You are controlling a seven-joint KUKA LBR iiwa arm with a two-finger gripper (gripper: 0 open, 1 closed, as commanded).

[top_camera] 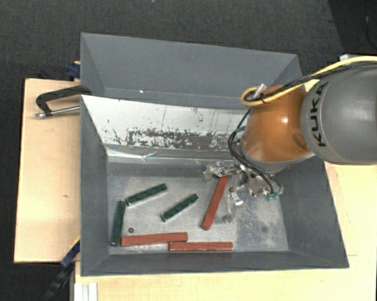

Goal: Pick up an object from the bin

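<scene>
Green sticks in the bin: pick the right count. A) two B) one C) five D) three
D: one green stick lies along the left wall of the bin, and two more green sticks lie slanted mid-floor.

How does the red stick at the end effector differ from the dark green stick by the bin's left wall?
The red stick is orange-red; the green stick is dark green. The red stick lies right of the middle, its upper end at the end effector; the green stick lies in the left front corner, away from it. The red stick looks longer than the green stick. Both are thin, straight bars.
</scene>
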